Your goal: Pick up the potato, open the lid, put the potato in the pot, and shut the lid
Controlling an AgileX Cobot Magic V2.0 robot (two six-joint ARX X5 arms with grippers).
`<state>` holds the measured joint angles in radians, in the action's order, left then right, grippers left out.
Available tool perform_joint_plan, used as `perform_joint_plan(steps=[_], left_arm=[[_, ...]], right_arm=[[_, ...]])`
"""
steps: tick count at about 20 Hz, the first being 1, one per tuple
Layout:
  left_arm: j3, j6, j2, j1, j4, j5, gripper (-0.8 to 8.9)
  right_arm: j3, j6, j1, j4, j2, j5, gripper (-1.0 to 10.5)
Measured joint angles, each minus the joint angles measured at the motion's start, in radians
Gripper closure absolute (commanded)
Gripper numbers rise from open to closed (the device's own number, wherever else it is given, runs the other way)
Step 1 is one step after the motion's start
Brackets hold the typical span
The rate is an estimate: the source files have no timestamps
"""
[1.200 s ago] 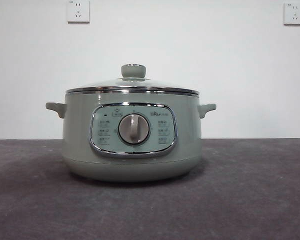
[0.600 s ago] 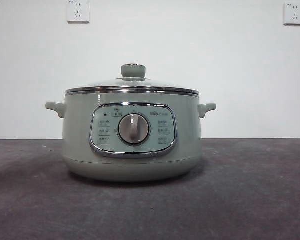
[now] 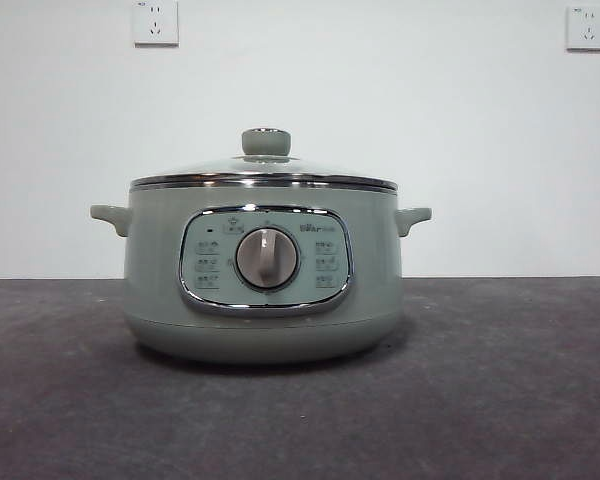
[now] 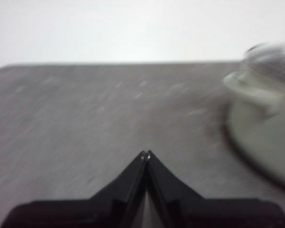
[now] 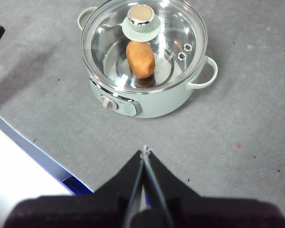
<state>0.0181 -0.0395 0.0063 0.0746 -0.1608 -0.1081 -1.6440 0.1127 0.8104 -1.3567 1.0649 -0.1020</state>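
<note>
From the front, the pot (image 3: 265, 270) sat square on the grey table (image 3: 500, 400) with the lid (image 3: 265, 172) seated flat on its rim, knob up. No arm showed there, and the potato could not be made out through the glass.

The left wrist view was blurred. The left gripper (image 4: 146, 154) had its jaws pressed together on nothing, low over bare table, with the pot (image 4: 263, 128) off to one side of it.

In the right wrist view the right gripper (image 5: 145, 152) was also closed and empty, well above the table. Ahead of it stood the pot (image 5: 147, 102), and through the lid (image 5: 145, 45) the potato (image 5: 140, 59) lay on the pot's floor, its long axis pointing roughly toward that gripper. I judged the task finished.
</note>
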Motion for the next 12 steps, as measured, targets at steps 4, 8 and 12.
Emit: perform_joint_plan(steps=[4,8,12], left_arm=[[0.000,0.000,0.000,-0.002,-0.005,-0.048,8.15],[0.000,0.001,0.016,-0.002,0.001,-0.040,8.15],[0.000,0.000,0.038,-0.002,0.001,-0.040,8.15]], right_arm=[[0.000,0.000,0.000,0.000,0.000,-0.003,9.5],[0.000,0.000,0.000,0.000,0.000,-0.003,9.5],[0.000,0.000,0.000,0.000,0.000,-0.003,9.5]])
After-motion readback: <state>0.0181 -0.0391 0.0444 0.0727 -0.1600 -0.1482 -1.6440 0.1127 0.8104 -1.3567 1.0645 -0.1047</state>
